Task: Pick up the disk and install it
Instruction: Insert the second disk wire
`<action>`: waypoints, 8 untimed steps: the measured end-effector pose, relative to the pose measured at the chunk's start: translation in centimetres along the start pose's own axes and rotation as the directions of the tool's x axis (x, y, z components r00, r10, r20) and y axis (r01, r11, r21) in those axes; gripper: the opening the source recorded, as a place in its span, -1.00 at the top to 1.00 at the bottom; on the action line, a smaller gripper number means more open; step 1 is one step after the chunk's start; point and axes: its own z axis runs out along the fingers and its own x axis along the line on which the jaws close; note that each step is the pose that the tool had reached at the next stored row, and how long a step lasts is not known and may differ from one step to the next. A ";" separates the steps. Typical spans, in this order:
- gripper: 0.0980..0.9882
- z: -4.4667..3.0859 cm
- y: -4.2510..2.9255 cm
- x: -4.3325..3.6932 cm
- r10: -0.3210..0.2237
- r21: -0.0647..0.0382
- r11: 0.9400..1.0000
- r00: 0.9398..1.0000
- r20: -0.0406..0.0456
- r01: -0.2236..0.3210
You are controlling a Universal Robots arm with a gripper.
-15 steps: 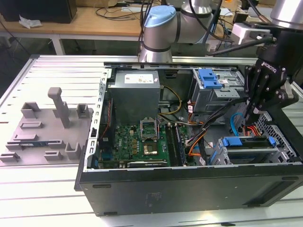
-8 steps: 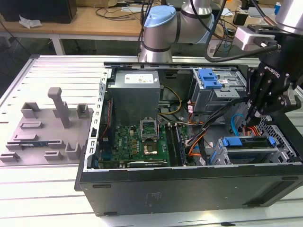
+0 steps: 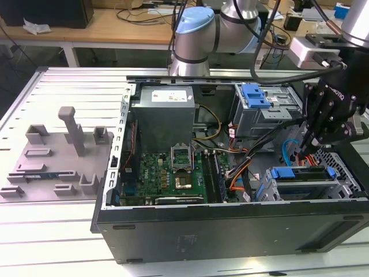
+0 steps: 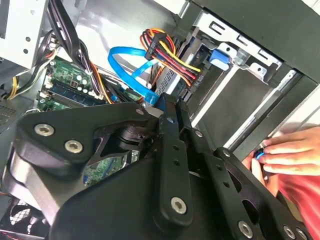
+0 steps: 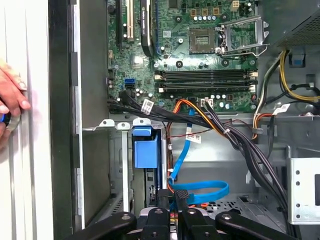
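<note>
1. The open computer case point(image 3: 230, 231) lies on its side on the desk point(image 3: 52, 231), its green circuit board point(image 3: 167, 173) showing.
2. The disk point(image 3: 302, 183) sits in the drive bay at the near right corner of the case in the exterior view, its blue frame point(image 5: 146, 150) visible.
3. The gripper point(image 3: 308, 144) hangs just above that bay among the cables; its jaws look closed together, gripping nothing.
4. A person's hands hold a small object beside the case.
</note>
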 end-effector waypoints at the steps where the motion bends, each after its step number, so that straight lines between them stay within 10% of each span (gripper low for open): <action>1: 0.86 0.01 0.00 0.14 0.000 0.001 1.000 1.000 0.004 0.000; 8: 0.86 0.24 -0.06 1.91 -0.004 0.003 1.000 0.999 0.050 0.004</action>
